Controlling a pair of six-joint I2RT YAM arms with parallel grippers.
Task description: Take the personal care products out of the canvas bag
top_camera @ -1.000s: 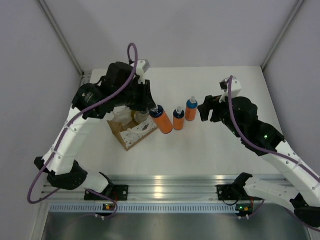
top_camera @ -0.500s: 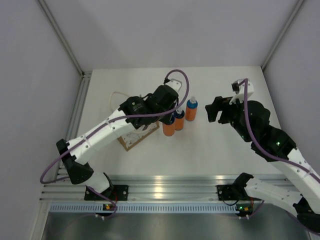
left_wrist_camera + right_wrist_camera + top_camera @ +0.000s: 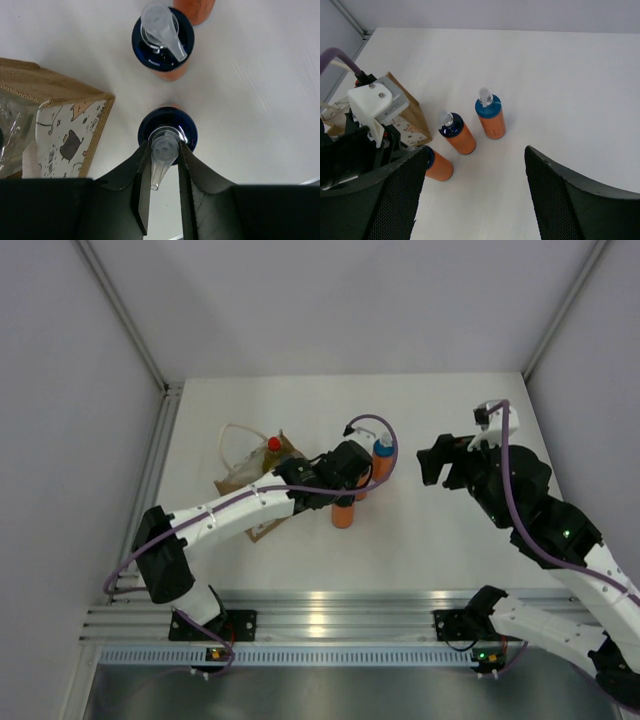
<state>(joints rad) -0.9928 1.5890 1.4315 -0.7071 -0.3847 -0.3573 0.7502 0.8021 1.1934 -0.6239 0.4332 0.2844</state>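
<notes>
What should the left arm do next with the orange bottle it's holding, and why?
Probably open the left jaws and let go. The orange bottle they pinch by its pump looks to stand upright beside two more bottles, outside the canvas bag.

3 orange bottles [image 3: 457, 135] close beside canvas bag [image 3: 65, 140], open table [image 3: 570, 75] farther right

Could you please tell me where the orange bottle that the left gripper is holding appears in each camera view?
Top external: the held orange bottle stands at centre, just below the arm's wrist.
Left wrist: lower centre, its pump nozzle pinched in the left gripper.
Right wrist: lower left, partly hidden by that gripper.
Shared landmark: the canvas bag, on the bottle's left in every view.
</notes>
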